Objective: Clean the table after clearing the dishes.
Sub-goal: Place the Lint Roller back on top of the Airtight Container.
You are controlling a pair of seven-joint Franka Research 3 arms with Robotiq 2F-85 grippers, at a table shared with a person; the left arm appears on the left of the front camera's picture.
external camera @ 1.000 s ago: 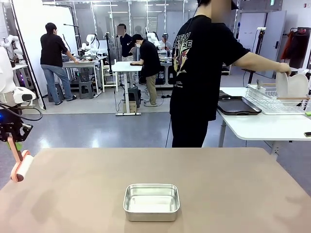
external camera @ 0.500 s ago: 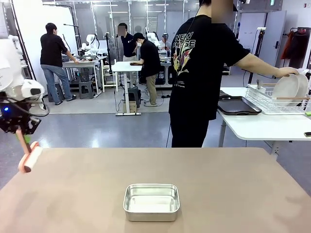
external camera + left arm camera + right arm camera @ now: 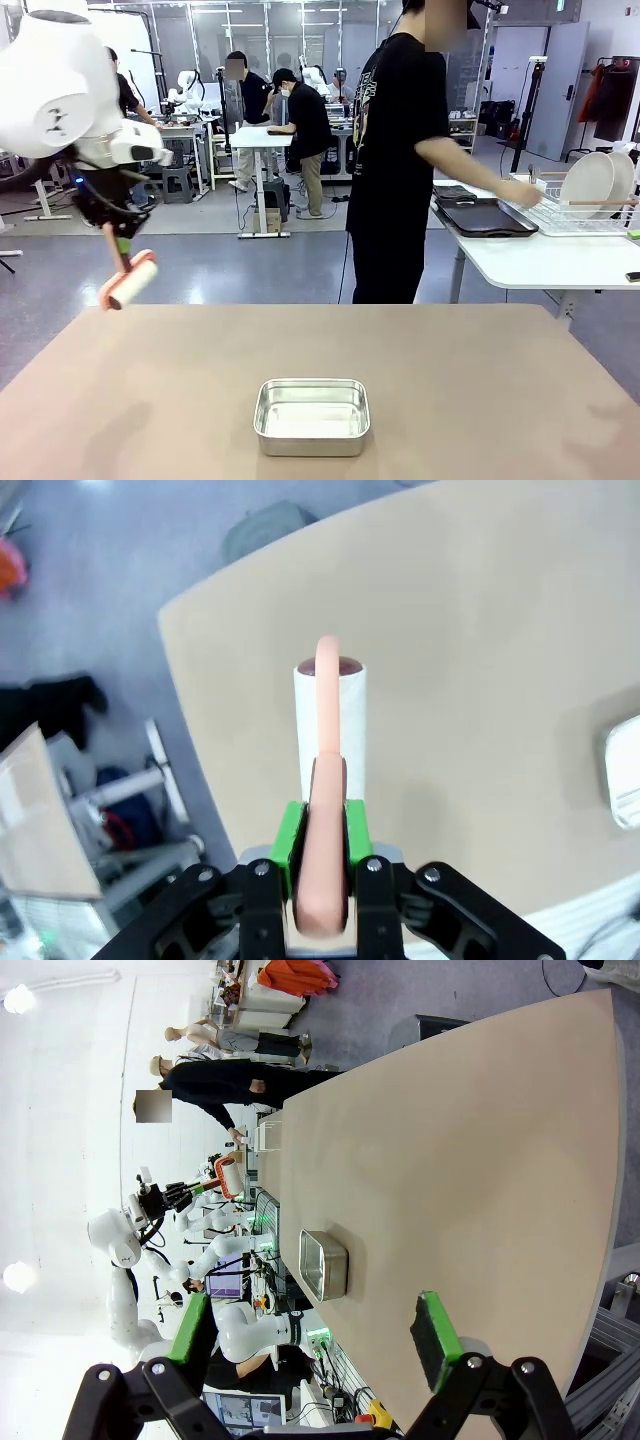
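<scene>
I had the left gripper (image 3: 318, 880) clamped on the salmon-pink handle of a lint roller (image 3: 131, 279), its green pads (image 3: 289, 832) pressed against either side of the handle. In my front view the roller hung just below that gripper (image 3: 115, 238), tilted, above the far left corner of the table (image 3: 450, 400) and clear of the top. Through the left wrist camera the white roll (image 3: 331, 720) stood straight out ahead of the fingers, with the tan tabletop (image 3: 480, 660) spread beyond it and the grey floor off to one side.

The right gripper (image 3: 310, 1345) stood wide apart, holding nothing, its green pads (image 3: 436, 1340) well separated. Ahead of it lay the table's tan top (image 3: 480, 1160), and between the fingers, farther off, sat the small steel pan (image 3: 322, 1264).

In the front view that pan (image 3: 312, 415) rested near the table's close edge, about the middle. The dishes (image 3: 587, 184) stood on edge in a wire rack (image 3: 560, 212) on the white side table (image 3: 540, 262), well away from both grippers, with a dark tray (image 3: 487, 219) beside the rack. The person (image 3: 400, 160) stood at the far side, one hand (image 3: 527, 195) reaching toward the rack.
</scene>
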